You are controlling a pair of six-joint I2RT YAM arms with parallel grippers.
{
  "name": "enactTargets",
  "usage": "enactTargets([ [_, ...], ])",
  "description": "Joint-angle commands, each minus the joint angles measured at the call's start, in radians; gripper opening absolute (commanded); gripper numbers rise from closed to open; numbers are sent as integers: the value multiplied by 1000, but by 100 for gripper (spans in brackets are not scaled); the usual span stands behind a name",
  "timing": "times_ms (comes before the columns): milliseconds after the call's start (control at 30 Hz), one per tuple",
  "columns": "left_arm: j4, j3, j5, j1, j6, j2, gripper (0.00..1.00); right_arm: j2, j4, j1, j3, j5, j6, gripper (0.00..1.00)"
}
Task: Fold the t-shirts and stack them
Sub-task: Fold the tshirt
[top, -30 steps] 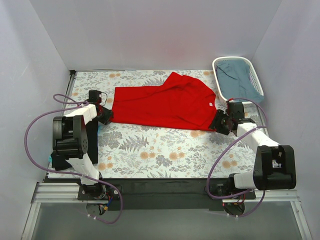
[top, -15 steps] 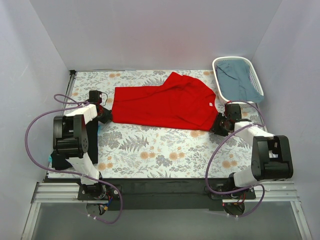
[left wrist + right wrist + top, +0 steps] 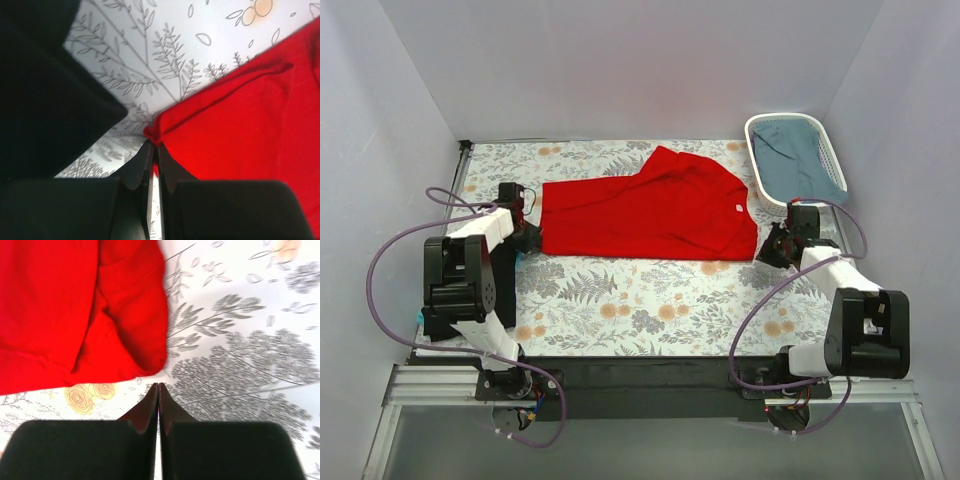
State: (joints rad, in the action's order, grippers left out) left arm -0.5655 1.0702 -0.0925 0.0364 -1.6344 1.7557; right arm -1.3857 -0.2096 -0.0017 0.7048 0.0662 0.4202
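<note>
A bright red t-shirt lies spread across the floral table, its small white neck label near the right end. My left gripper is at the shirt's lower left corner. In the left wrist view it is shut with a pinch of red t-shirt between the tips. My right gripper sits just off the shirt's right edge. In the right wrist view it is shut on nothing, and the red t-shirt ends a little beyond the tips.
A white basket with blue-grey cloth in it stands at the back right corner. Purple cables loop beside both arm bases. White walls close in the table on three sides.
The left gripper shut on the shirt's lower left corner and drew it slightly left. The right gripper shut empty and drew back to the right, off the shirt's edge.
</note>
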Motion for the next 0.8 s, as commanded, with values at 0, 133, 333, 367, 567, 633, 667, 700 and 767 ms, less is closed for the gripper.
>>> enactTargets([
  [0, -82, -2, -56, 3, 15, -110, 0, 97, -66, -44, -5, 23, -32, 1],
  [133, -85, -45, -44, 3, 18, -173, 0, 174, -105, -61, -43, 43, -34, 1],
  [333, -50, -87, -26, 3, 21, -182, 0, 134, -15, -61, -77, 148, -21, 44],
  [367, -47, -88, -26, 5, 22, -182, 0, 119, 24, -60, -71, 173, -21, 48],
  [567, -36, -84, -16, 3, 27, -168, 0, 17, 96, -49, -27, 175, -8, 54],
  [633, -31, -84, -16, 3, 30, -168, 0, -15, 108, -41, -19, 173, -1, 54],
  [667, -31, -81, -18, 5, 31, -167, 0, -28, 111, -38, -10, 173, 2, 54],
  [700, -31, -82, -18, 5, 31, -165, 0, -47, 119, -34, -5, 175, 5, 54],
  [767, -30, -79, -15, 5, 31, -162, 0, -58, 130, -29, -4, 167, 11, 54],
])
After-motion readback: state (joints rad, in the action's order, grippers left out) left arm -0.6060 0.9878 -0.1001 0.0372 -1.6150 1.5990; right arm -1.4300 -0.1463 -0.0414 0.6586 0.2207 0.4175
